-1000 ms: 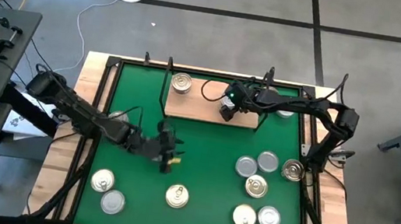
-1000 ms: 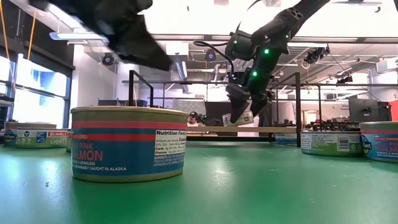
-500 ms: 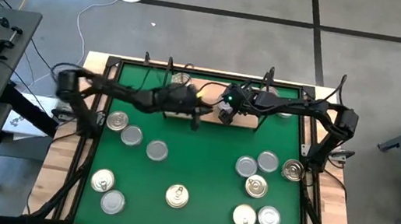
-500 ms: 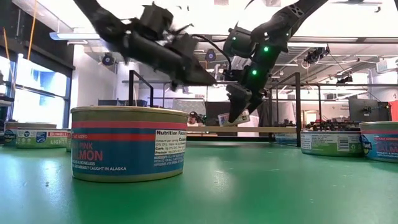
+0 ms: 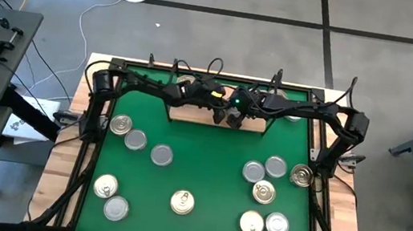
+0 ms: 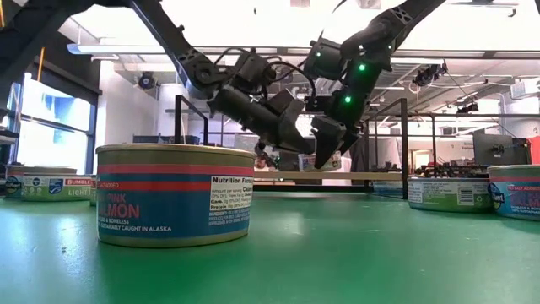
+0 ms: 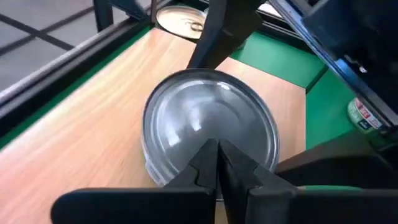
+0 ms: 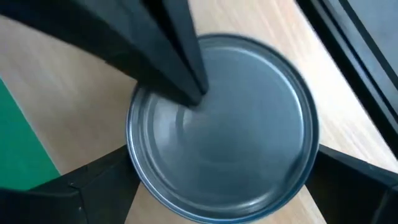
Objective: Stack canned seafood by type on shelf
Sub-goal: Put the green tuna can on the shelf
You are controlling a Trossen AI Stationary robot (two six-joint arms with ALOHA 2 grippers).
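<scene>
A silver-lidded can (image 8: 224,124) sits tilted between my right gripper's fingers, over the tan shelf (image 5: 190,113) at the mat's far edge. My right gripper (image 5: 234,118) is open and points down over it, one finger (image 8: 87,186) on each side of the can. My left gripper (image 7: 216,163) is shut. It reaches in from the table's left, with its tips over the can's lid. A gold-lidded can (image 7: 183,18) lies on the green mat beyond the shelf's right end. Several more cans lie on the mat (image 5: 208,164), such as one (image 5: 160,154) at left and one (image 5: 264,192) at right. My left gripper's shut fingertips (image 8: 194,98) stand at the silver lid (image 8: 205,118), left of its middle, slanting down from the table's left. I cannot tell whether they touch the lid. My right gripper's fingers stand close against the can's rim (image 8: 134,155). I cannot tell whether they touch it.
Thin black uprights (image 6: 405,143) rise at the shelf's ends. A salmon can (image 6: 175,194) stands near the mat's front, with more cans at the low view's right (image 6: 450,192) and left (image 6: 46,181). The two arms cross close together over the shelf.
My left gripper has swung from the middle of the mat toward the far edge, then rightward along the shelf and down to the silver-lidded can under my right gripper. The can has stayed where it was.
</scene>
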